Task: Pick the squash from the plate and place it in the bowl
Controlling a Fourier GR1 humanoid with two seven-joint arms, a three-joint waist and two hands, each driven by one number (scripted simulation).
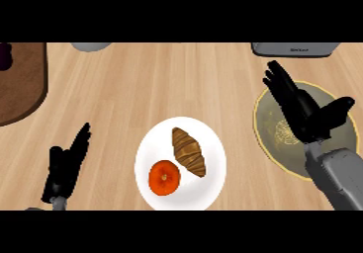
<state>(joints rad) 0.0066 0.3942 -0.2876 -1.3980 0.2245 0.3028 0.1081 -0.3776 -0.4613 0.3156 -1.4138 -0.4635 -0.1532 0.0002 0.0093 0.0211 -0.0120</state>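
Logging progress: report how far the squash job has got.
Nothing done: the squash lies on the plate beside the croissant. Nothing in hand: the right hand hovers open over the bowl; the left hand rests open. Left: grasp, carry, place.

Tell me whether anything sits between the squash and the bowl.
The croissant lies beside the squash on the plate, on the side toward the bowl; the open right hand hangs over that bowl. Nothing else shows between them.

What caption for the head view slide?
Right hand open above the bowl; squash and croissant on the white plate, left hand resting.
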